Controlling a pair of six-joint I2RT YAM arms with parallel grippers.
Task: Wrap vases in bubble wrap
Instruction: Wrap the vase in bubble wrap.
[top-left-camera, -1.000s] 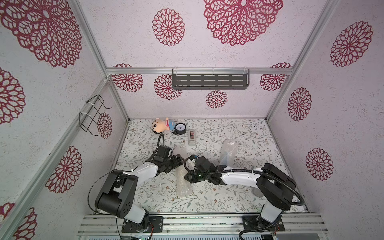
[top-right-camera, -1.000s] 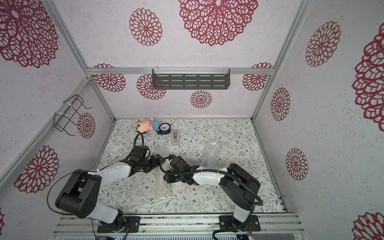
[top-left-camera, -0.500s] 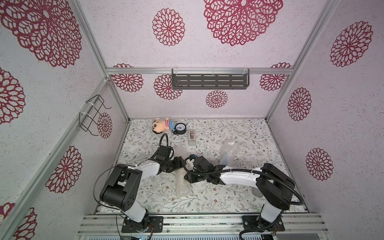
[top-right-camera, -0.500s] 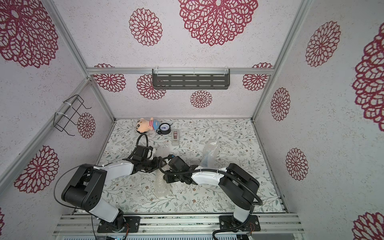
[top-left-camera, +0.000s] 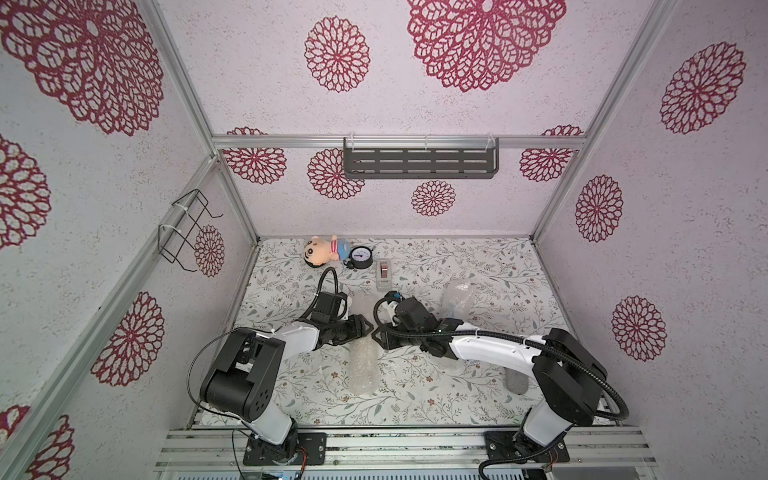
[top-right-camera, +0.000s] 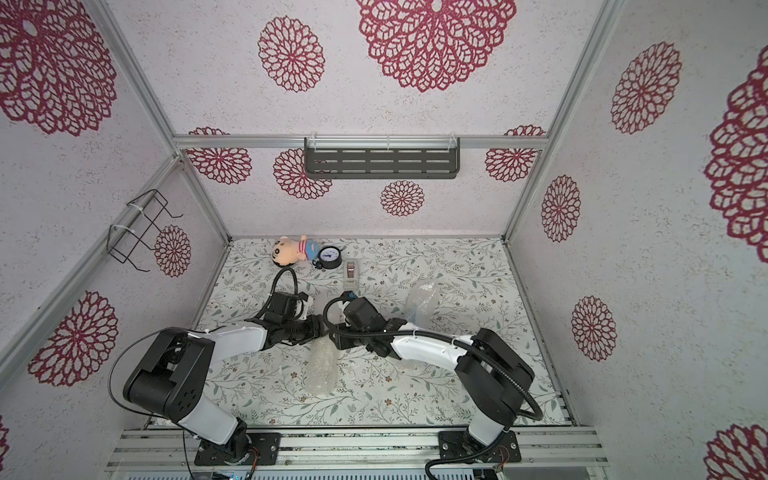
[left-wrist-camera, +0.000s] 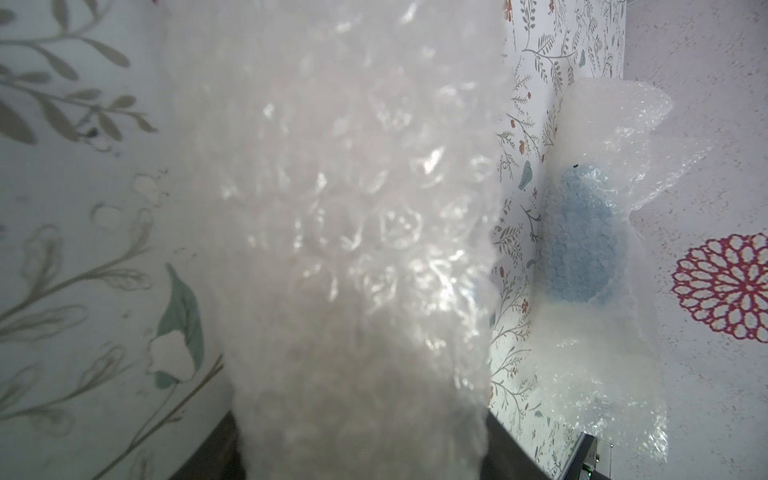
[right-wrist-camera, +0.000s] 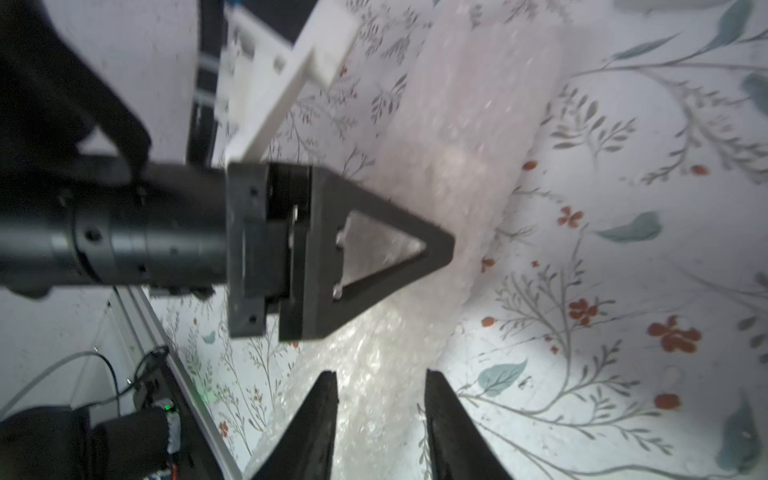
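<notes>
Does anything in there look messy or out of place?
Only slightly: the bubble wrap around the blue vase sits loose, and its crumpled ends flare open. Nothing looks spilled or broken.

no legible text, gauge dial (top-left-camera: 362, 257) markings too small to read

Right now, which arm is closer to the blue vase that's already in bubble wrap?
Right. The right arm passes close beside the wrapped blue vase; the left arm is farther off, beyond the bubble-wrap roll.
</notes>
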